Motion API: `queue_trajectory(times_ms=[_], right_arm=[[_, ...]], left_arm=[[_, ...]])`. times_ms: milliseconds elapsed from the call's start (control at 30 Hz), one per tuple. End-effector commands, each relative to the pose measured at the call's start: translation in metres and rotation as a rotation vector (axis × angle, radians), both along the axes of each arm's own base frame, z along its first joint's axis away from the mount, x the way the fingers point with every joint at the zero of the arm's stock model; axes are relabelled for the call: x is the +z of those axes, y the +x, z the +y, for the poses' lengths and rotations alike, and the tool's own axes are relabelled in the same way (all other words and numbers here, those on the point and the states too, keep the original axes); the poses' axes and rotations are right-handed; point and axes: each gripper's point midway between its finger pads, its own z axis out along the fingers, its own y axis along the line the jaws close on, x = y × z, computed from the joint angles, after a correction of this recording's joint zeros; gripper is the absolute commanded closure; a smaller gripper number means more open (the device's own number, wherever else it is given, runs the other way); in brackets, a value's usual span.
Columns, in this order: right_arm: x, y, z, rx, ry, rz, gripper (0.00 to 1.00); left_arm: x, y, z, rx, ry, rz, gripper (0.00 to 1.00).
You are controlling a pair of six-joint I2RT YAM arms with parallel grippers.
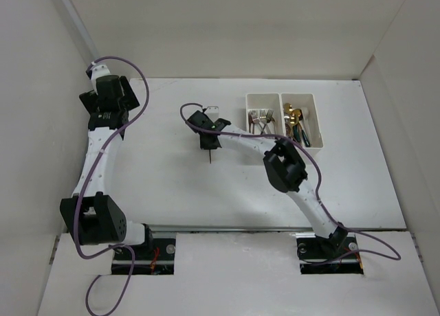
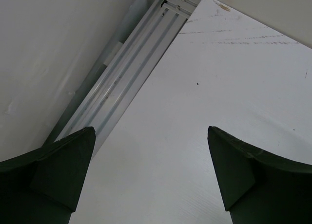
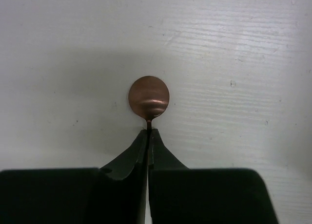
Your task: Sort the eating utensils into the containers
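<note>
Right gripper point(image 3: 148, 131): jaws clamped on the copper spoon point(image 3: 148, 96) handle, bowl pointing straight ahead. The containers point(image 1: 265, 95) lie to its right. Left gripper point(image 2: 150, 136): jaws apart, well away.

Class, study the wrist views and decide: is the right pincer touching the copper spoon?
Touching. The right wrist view shows the right pincer shut on the copper spoon at its thin neck, just below the round bowl, with no gap.

The overhead camera takes in the whole table point(image 1: 172, 192); each wrist camera looks closely at its surface.
</note>
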Motion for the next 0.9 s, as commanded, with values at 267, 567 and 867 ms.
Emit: queue_trajectory(times_ms=[267, 567, 867], right_arm=[[-0.025, -0.022, 0.003, 0.160, 0.018, 0.067, 1.00], [0.157, -0.019, 0.023, 0.389, 0.308, -0.299, 1.00], [0.234, 0.063, -0.194, 0.175, 0.076, -0.462, 1.00]], left_arm=[[0.022, -0.003, 0.003, 0.009, 0.007, -0.072, 0.01], [0.024, -0.004, 0.004, 0.006, 0.014, -0.068, 0.01], [0.025, -0.007, 0.011, 0.030, 0.032, -0.062, 0.01]])
